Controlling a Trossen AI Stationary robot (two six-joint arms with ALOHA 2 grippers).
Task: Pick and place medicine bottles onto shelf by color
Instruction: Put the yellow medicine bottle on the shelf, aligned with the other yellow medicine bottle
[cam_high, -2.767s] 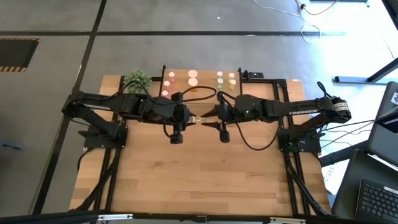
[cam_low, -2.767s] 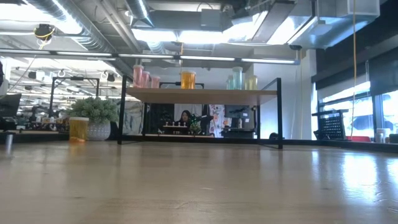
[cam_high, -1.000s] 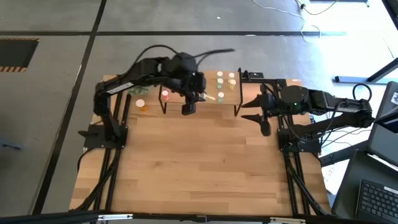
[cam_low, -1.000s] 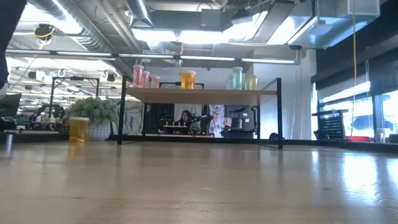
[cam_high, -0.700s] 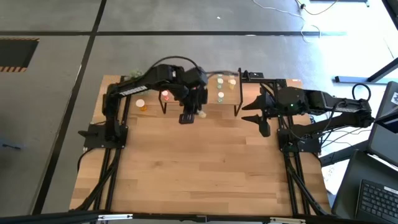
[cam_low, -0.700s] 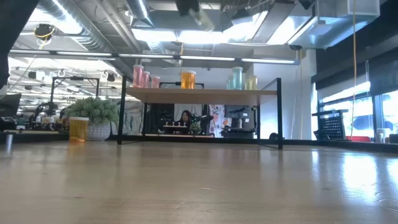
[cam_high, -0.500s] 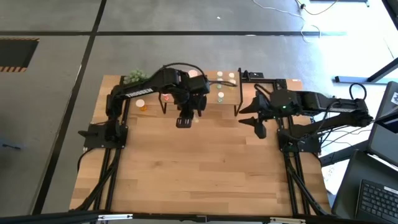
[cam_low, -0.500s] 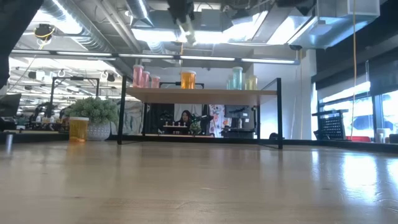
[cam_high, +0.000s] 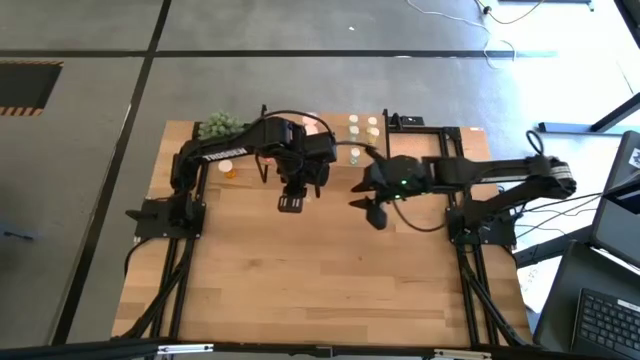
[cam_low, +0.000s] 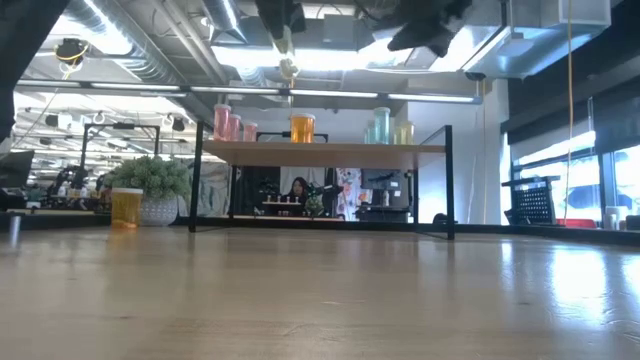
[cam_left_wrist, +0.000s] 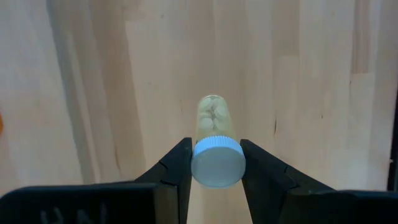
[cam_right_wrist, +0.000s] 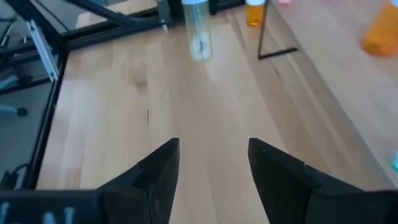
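Note:
A pale green-yellow medicine bottle (cam_left_wrist: 213, 121) with a white cap hangs high above the table in front of the shelf (cam_low: 320, 151), with my left gripper (cam_left_wrist: 216, 149) shut on it. The right wrist view shows this bottle (cam_right_wrist: 198, 31) too. My left gripper (cam_high: 300, 183) points steeply down near the shelf's front edge. My right gripper (cam_right_wrist: 213, 149) is open with nothing between its fingers, and stands to the right of the left one (cam_high: 358, 195). Pink, orange and green bottles stand on the shelf (cam_low: 302, 127). My left gripper pinches the bottle's cap end (cam_left_wrist: 199, 163) between its two fingers. The fingers come from above, pointing steeply down, and lie along the bottle. The bottle hangs below them, cap up and base down, well clear of the table.
An orange bottle (cam_high: 231, 170) stands on the table left of the shelf, beside a potted plant (cam_high: 220, 126). The shelf's black legs (cam_low: 198, 180) stand at the table's far side. Bare wooden tabletop (cam_high: 320, 270) stretches toward the near edge.
My left gripper has come down and toward the table's near edge with the bottle, tipping from a slant to point steeply down. My right gripper has gone slightly toward the table's right, farther from the left gripper, sinking a little and rolling.

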